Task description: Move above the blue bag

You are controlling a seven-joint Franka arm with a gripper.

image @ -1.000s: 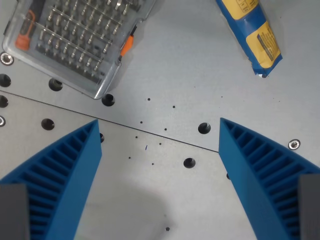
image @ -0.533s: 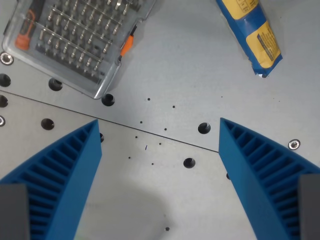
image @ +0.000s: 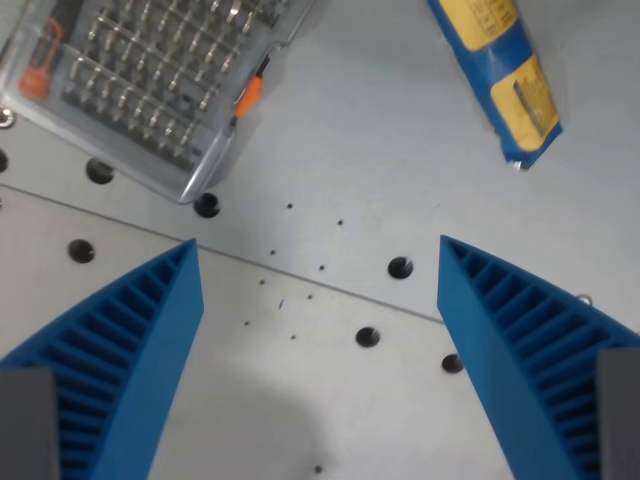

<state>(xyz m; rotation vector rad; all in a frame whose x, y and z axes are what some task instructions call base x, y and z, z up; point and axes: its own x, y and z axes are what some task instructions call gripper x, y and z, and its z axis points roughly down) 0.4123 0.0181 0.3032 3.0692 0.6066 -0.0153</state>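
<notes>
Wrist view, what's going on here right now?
A Franka arm's end effector hangs open over a grey metal table, holding nothing. Its two blue fingers frame bare table with bolt holes. The blue bag, blue with yellow panels, lies toward the wrist view's upper right, partly cut off by the top edge. A clear case of screwdriver bits sits at upper left. The end effector is not yet above the bag.

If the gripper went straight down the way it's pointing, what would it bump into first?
Probably just the bare table. The open gripper has nothing between its fingers; the blue bag lies off toward the top right.
</notes>
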